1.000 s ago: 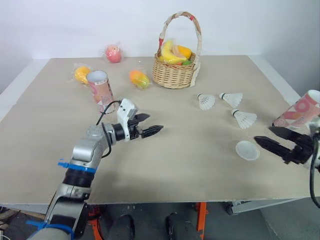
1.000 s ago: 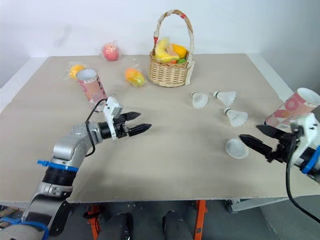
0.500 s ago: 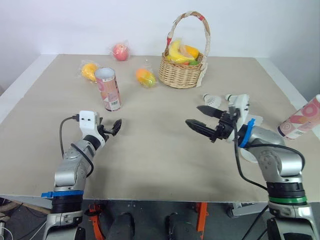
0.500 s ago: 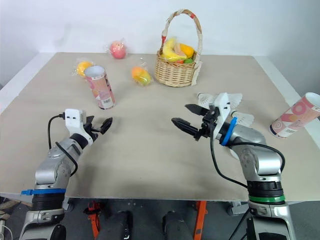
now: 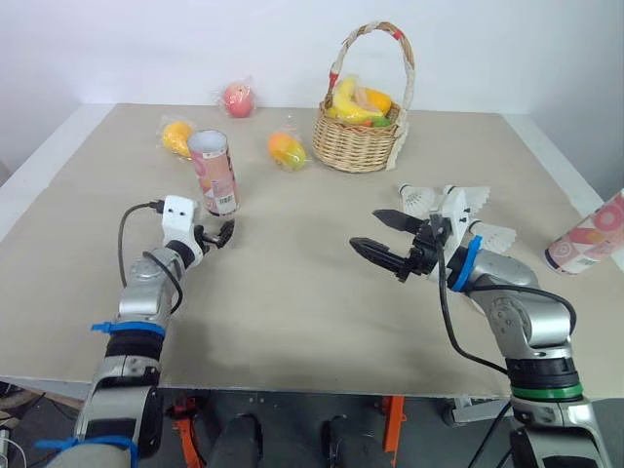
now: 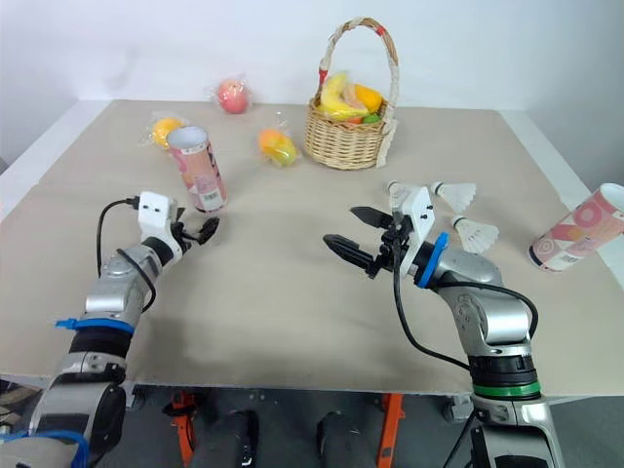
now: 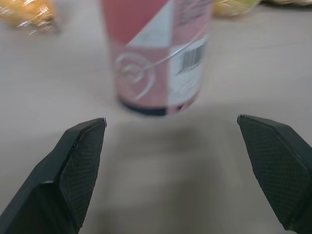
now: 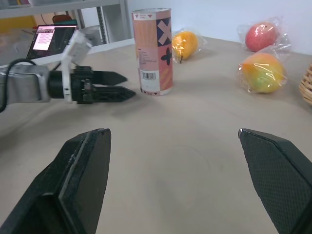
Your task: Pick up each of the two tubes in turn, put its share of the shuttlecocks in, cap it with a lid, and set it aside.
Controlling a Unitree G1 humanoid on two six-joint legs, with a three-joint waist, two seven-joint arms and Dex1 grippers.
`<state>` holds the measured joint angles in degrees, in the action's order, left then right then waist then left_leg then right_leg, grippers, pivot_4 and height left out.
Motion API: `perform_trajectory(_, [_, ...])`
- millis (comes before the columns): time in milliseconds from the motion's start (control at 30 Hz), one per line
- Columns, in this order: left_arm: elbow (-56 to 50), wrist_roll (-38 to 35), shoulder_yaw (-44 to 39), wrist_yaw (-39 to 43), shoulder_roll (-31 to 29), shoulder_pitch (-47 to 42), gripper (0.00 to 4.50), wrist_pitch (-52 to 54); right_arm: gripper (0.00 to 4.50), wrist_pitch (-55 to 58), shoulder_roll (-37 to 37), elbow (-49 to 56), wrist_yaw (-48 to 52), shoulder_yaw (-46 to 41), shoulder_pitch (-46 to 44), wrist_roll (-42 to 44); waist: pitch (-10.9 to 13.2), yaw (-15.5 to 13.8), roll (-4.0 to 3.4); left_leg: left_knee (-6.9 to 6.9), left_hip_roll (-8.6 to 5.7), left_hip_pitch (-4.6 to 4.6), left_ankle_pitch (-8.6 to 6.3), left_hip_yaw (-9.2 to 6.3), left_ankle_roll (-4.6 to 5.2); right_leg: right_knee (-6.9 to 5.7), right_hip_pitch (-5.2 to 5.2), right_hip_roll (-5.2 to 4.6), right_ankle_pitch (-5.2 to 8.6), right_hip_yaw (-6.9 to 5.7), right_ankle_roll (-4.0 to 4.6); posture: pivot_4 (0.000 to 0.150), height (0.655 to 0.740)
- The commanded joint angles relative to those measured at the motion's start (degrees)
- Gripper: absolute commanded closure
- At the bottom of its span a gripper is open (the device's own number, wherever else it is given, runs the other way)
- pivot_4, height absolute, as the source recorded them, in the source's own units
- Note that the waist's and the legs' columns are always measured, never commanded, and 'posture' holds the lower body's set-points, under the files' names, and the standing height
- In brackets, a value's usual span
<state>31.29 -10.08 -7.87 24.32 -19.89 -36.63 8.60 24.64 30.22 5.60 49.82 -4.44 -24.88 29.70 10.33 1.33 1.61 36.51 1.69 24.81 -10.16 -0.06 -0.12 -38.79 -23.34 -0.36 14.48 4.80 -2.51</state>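
A pink patterned tube [image 5: 213, 171] stands upright with its mouth open at the left of the table. My left gripper [image 5: 224, 234] is open just in front of the tube's base, not touching it; in the left wrist view the tube [image 7: 158, 53] stands beyond the spread fingers. A second pink tube [image 5: 590, 234] stands at the far right edge. Three white shuttlecocks [image 5: 419, 200] [image 5: 475, 196] [image 5: 494, 237] lie right of centre. My right gripper [image 5: 365, 229] hovers open and empty over the middle of the table, pointing left, with the shuttlecocks behind it.
A wicker basket [image 5: 359, 151] of fruit stands at the back centre. Wrapped fruits lie at the back left: a red one [image 5: 236, 98], an orange one [image 5: 176, 136] and a yellow-orange one [image 5: 286, 149] between tube and basket.
The camera has shifted. My left gripper drew back, then edged forward to the upright tube's base. My right arm swung in from the right edge to the table's middle.
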Motion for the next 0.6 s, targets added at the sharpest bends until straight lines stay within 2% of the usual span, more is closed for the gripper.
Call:
perform_trajectory(33, [7.89, 2.03, 0.10, 1.37, -2.60, -5.16, 0.00, -6.14, 0.05, -0.07, 0.74, 3.43, 0.31, -1.47, 0.88, 1.39, 0.00, 0.04, 0.00, -0.01, 0.00, 0.03, 0.00, -0.01, 0.00, 0.01, -0.03, 0.00, 0.00, 0.00, 0.00, 0.150, 0.7400])
perform_trajectory(233, [20.35, 3.74, 0.60, 1.88, -3.20, -12.79, 0.00, -11.78, 0.05, 0.65, 0.93, 3.98, 0.09, -1.77, 2.28, 1.84, 0.00, -0.04, 0.00, 0.00, -0.03, 0.16, -0.01, -0.13, 0.00, 0.05, -0.06, -0.03, 0.01, -0.13, 0.00, 0.150, 0.7400])
perform_trajectory(433, [29.14, 3.55, 0.61, 5.15, -1.39, -18.60, 0.00, -15.33, 0.05, 2.38, 1.84, 7.30, 1.07, -1.90, 4.61, 3.92, 0.00, -0.06, 0.00, 0.00, -0.05, 0.25, -0.01, -0.25, 0.00, 0.10, -0.06, -0.04, 0.02, -0.25, -0.01, 0.150, 0.7400])
perform_trajectory(600, [34.93, 3.55, -0.28, 4.79, -0.89, -22.50, 0.00, -16.95, 0.05, 2.83, 1.66, 8.22, 0.26, -2.23, 4.98, 4.23, 0.01, -0.02, 0.01, 0.01, -0.04, 0.25, 0.00, -0.29, 0.00, 0.09, -0.07, -0.01, 0.01, -0.28, 0.00, 0.150, 0.7400])
